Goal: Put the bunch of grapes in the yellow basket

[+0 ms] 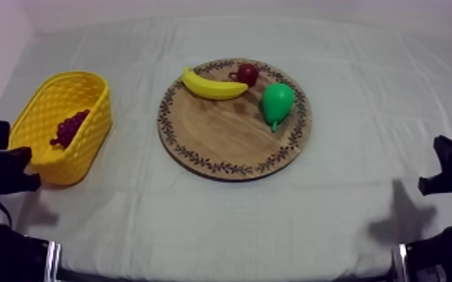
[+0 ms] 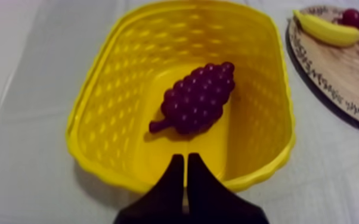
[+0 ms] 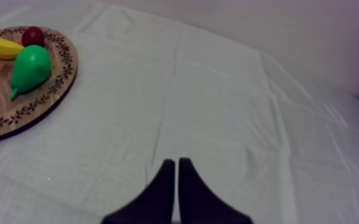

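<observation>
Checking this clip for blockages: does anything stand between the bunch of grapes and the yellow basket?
Nothing visible does. The bunch of grapes already lies on the floor of the yellow basket; the left end effector, shut on nothing, sits at its near rim.

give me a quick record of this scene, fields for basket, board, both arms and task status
basket: yellow basket at the table's left, holding the bunch of grapes
board: wooden board carrying banana, pear, small red fruit
left arm: left gripper shut on nothing, at the basket's near rim
right arm: right gripper shut on nothing, over bare cloth
task status: grapes lie in the basket
</observation>
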